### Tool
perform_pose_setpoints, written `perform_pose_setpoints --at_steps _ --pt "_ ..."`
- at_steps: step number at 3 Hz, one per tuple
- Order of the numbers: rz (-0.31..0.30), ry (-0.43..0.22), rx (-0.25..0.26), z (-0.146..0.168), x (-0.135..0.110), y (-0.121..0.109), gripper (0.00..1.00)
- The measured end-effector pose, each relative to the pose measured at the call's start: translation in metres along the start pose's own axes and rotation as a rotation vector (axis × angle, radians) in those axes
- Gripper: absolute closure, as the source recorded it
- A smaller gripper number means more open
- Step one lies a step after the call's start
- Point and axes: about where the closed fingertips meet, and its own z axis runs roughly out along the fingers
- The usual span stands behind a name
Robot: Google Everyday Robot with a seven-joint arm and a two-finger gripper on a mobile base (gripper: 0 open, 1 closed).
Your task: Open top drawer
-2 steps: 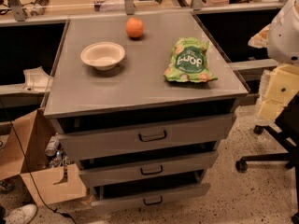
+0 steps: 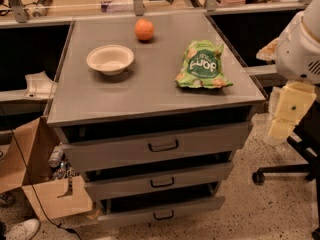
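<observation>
The top drawer (image 2: 210, 140) sits at lower centre of the frame, its loop handle (image 2: 163, 145) lying horizontal. The gripper (image 2: 280, 126) hangs at the right edge, well apart. From it the handle lies leftward and slightly lower. The gripper is open.

One camera, high in front, looks down on the cabinet (image 2: 150, 91) at mid range. The gripper (image 2: 283, 121) hangs at frame right.

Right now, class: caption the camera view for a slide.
Gripper hangs right of the cabinet, apart from the top drawer.
</observation>
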Motion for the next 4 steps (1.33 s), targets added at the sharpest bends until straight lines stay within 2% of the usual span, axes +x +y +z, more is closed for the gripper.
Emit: perform_pose_setpoints --at_steps 1,2,4 --pt "-0.005 -0.009 0.013 -0.004 0.002 -0.003 0.00" --pt "-0.011 -0.051 -0.003 0.004 -0.002 0.009 0.00" --pt "0.019 -0.116 -0.056 0.040 -0.014 0.038 0.00"
